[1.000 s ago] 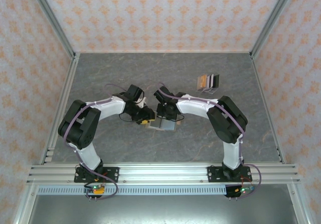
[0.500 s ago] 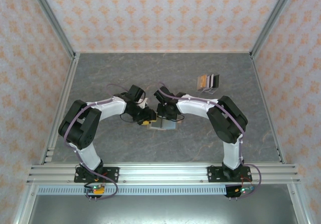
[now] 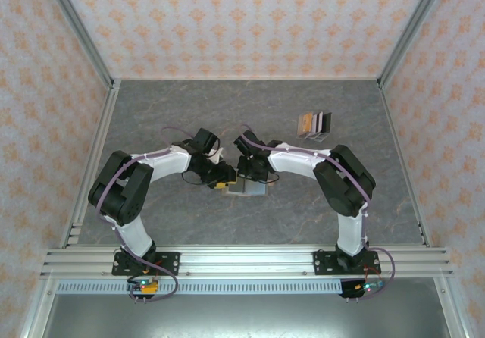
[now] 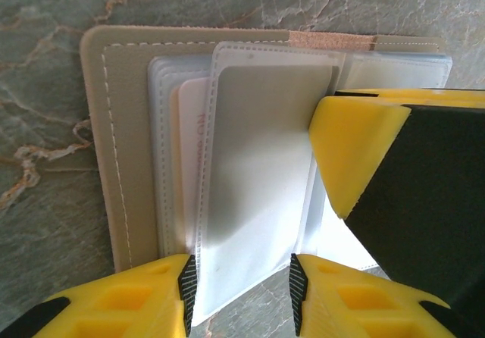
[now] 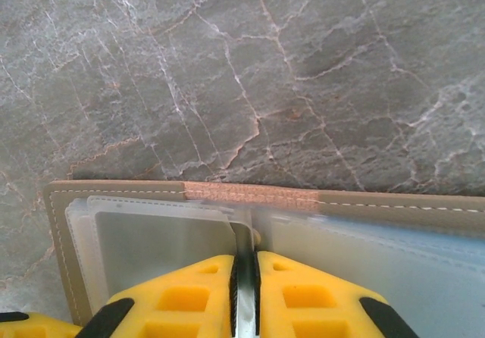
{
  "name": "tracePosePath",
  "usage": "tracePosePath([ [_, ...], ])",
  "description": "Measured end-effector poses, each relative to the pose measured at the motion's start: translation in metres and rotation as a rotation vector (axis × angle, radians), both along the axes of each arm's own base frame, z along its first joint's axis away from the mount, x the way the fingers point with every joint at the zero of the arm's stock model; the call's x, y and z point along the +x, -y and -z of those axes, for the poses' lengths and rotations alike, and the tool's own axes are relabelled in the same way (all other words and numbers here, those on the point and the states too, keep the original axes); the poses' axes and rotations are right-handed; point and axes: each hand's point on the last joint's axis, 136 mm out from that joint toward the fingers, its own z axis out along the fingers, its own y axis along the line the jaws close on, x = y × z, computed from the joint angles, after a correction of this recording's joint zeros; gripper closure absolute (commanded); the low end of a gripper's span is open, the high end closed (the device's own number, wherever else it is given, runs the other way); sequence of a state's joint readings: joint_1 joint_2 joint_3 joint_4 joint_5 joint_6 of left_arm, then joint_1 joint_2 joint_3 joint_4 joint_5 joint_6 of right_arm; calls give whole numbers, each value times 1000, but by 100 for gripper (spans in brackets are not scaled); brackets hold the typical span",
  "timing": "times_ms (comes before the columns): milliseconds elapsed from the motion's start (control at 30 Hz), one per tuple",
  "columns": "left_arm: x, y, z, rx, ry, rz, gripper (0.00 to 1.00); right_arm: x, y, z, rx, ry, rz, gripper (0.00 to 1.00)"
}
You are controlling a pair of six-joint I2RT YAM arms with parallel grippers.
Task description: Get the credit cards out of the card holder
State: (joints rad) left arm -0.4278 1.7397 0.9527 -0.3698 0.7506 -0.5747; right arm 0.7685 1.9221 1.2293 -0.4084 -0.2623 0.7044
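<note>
Tabletop (image 3: 167, 118) holds card holder (image 3: 246, 189) (left wrist reveals, perhaps, a card (image 4: 184, 171)).

One holder (image 3: 247, 188). Two grippers: the left gripper (image 4: 241, 286) and the right gripper (image 5: 244, 277). Roughly four loose cards (image 3: 314, 124).

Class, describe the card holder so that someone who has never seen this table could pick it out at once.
Start from the grey marble table; near its middle the left arm and right arm meet. The card holder lies open flat there. Unlike the small row of cards farther back, it has a tan stitched cover and clear sleeves.
</note>
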Motion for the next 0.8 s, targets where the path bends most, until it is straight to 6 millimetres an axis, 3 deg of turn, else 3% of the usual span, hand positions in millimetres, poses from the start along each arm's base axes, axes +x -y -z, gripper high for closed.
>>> tracePosePath([
  [800,-7,4,3,88,47,29,56,2,0,1,15,0,16,87],
])
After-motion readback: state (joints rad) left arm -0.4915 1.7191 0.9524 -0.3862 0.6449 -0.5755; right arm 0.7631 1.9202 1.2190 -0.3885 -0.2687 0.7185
